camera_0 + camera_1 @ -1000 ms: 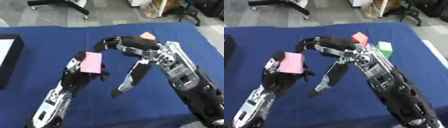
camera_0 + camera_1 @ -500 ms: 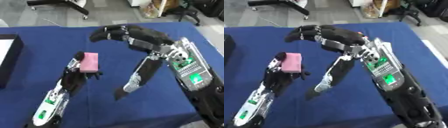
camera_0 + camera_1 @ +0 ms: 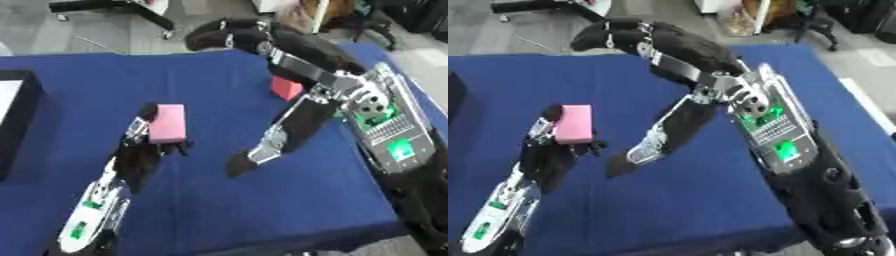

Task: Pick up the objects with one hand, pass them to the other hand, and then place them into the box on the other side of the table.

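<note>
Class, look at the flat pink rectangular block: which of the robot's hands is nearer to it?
Left. The left hand holds the flat pink rectangular block; the right hand is raised apart, up over the table's far edge.

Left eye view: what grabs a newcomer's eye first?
The pink block stands out most, held up over the blue table by the left hand at lower left. Next comes the big right arm arching in from the right, its right hand raised with curled fingers near the table's far edge. A red block lies on the table below that arm.
</note>
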